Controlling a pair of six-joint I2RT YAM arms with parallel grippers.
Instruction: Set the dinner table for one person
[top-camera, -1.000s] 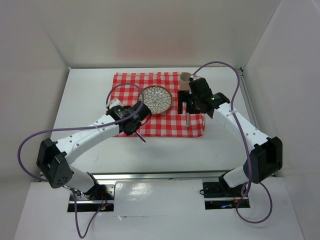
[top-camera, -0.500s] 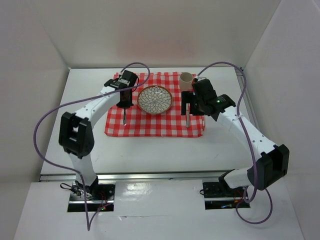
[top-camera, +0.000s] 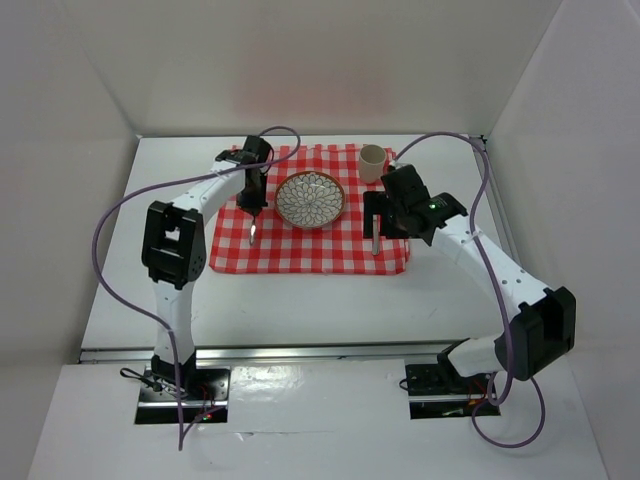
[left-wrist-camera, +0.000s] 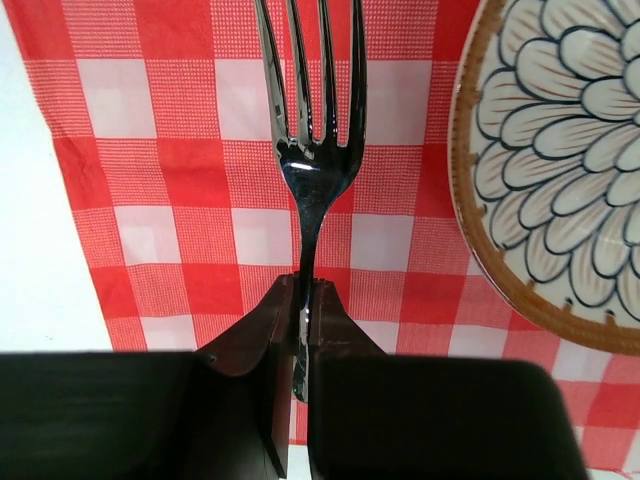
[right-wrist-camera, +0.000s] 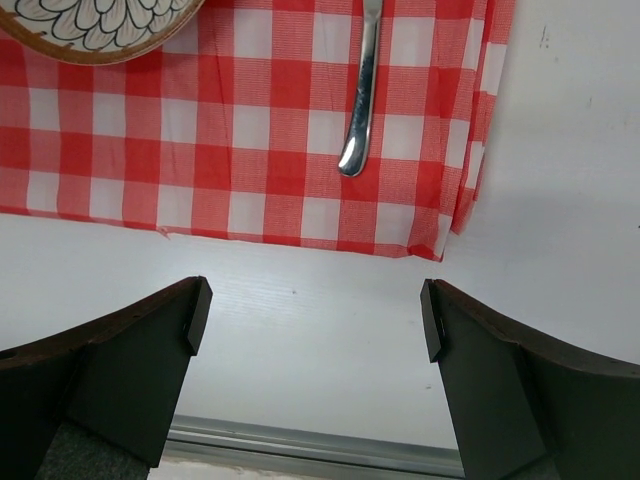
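My left gripper is shut on the handle of a silver fork. The fork is over the red-and-white checked cloth, just left of the patterned plate. I cannot tell whether the fork touches the cloth. My right gripper is open and empty, above the white dinner table near the cloth's right front. A silver utensil lies on the cloth right of the plate. A beige cup stands at the cloth's far right corner.
The table's silver rail runs along the near edge. White walls enclose the table at the back and both sides. The cloth's right edge is folded over a little. Purple cables loop above both arms.
My left arm has swung with the fork from the cloth's front left to the strip left of the plate. My right gripper has drawn back slightly from the utensil, jaws open.
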